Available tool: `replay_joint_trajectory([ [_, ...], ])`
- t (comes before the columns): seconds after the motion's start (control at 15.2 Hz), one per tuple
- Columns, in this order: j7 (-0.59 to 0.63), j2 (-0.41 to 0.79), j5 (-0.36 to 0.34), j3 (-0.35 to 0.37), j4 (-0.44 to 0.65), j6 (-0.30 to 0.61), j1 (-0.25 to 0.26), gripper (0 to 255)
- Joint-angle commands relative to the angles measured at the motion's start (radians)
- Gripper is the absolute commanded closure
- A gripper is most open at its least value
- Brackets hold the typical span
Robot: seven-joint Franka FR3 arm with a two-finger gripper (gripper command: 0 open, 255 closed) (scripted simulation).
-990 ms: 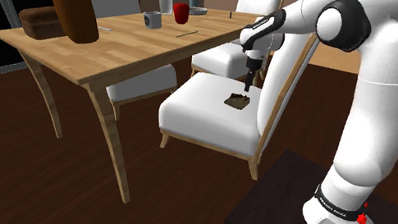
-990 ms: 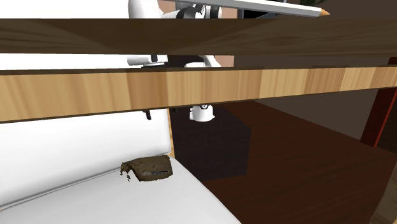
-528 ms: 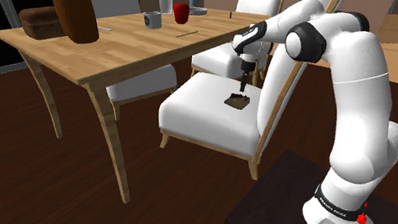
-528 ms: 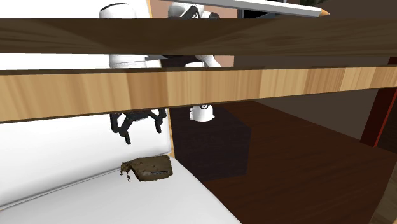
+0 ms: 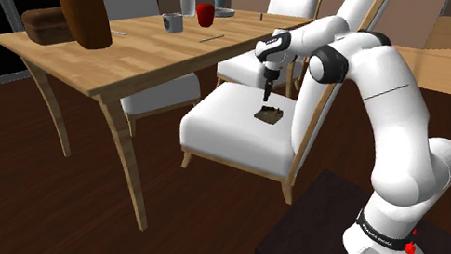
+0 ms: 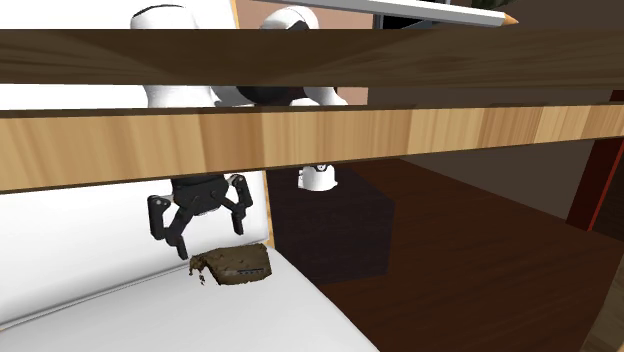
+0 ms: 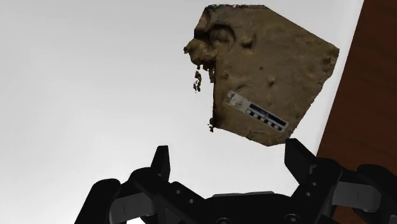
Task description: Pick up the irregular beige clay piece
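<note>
- Gripper [image 6: 206, 236]: you see the two black fingers spread wide apart, with nothing between them. The claw is open and empty.
- Gripper position: in the shoulder view, the gripper [image 5: 266, 95] points down at the chair seat [image 5: 224, 131], close over the clay piece [image 5: 270, 114]. In the second exterior view, the fingertips hang just above the piece, toward that view's left end of it. No contact shows.
- Clay piece [image 6: 235, 265]: it appears as a mottled brown, irregular flat lump. It lies on the white seat cushion [image 6: 150, 315], near the seat's edge and close to the backrest [image 5: 330, 85].
- Wrist view: the clay piece [image 7: 267, 76] lies ahead of the open gripper [image 7: 229, 153], more toward one finger than centred between the two. You can see a small white and dark label strip on its surface and a few crumbs beside its ragged edge. It rests on the white seat [image 7: 95, 76], close to the border where dark brown floor [image 7: 372, 83] shows.
- Arm: the white arm [image 5: 392, 122] rises from the dark stand [image 5: 317, 233] and bends over the chair.
- Surroundings: a wooden table [image 5: 136, 56] stands beside the chair. In the second exterior view, its light edge [image 6: 400, 135] crosses the frame above the gripper and hides most of the arm.
</note>
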Motion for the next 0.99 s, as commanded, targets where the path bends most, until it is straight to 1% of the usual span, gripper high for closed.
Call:
replay_joint_trajectory([
  [0.0,-0.007,0.045,0.006,-0.003,-0.012,0.01,-0.022,0],
  [0.2,-0.014,0.067,0.013,0.004,-0.022,0.042,-0.025,0],
  [0.33,-0.014,0.067,0.013,0.004,-0.022,0.042,-0.024,0],
  [0.4,-0.015,0.047,0.012,0.002,-0.055,0.055,-0.015,255],
  [0.46,-0.015,0.03,0.01,0.0,-0.079,0.061,-0.009,255],
  [0.53,-0.021,0.037,0.011,-0.001,-0.066,0.054,-0.018,255],
  [0.59,-0.036,0.036,0.014,-0.001,-0.084,0.07,-0.025,255],
  [0.79,-0.063,0.056,0.018,-0.003,-0.057,0.058,-0.056,255],
  [0.86,-0.071,0.037,0.02,-0.004,-0.097,0.079,-0.052,255],
  [0.92,-0.061,0.035,0.014,-0.007,-0.07,0.05,-0.052,255],
])
